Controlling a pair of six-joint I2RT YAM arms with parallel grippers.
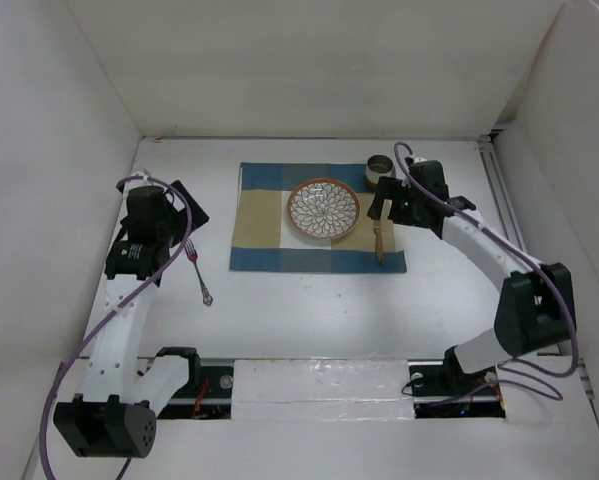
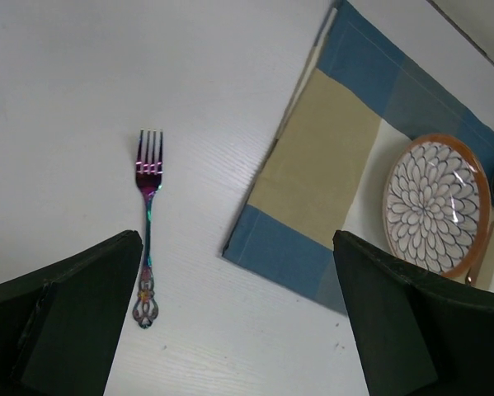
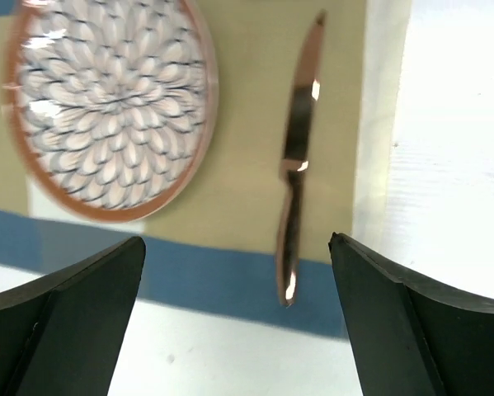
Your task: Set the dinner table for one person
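1. Nearest the lens, dark fingers [image 2: 65, 330] of the left gripper [image 2: 237, 243], spread wide apart with nothing between them, hanging over the left part of the bench [image 1: 309, 310].
2. Likewise close, the fingers [image 3: 411, 330] of the right gripper [image 3: 236, 243], spread wide apart and clamped on nothing, hanging over the right side of the placemat [image 1: 264, 245].
3. Largest of all, the bench: flat, plain white, matte, walled by white panels on 3 sides, filling the middle of the overhead view, both arms bolted at its near edge.
4. Blue-and-tan checked cloth placemat, flat on the far middle of the bench, its edges roughly square to the bench.
5. Round plate [image 1: 323, 209] with an orange rim and a white petal pattern, resting on the placemat, right of its centre.
6. Small round metal cup [image 1: 379, 165], upright at the far right corner of the placemat, just beyond the right gripper.
7. Copper-coloured knife [image 3: 296, 165], flat on the tan stripe just right of the plate and apart from it, blade pointing to the far side, handle end reaching the blue near stripe; partly covered by the right gripper from overhead.
8. Iridescent purple-and-teal fork [image 2: 148, 214] with an ornate handle, flat on bare bench left of the placemat and clear of it, tines toward the far side, near the left gripper.
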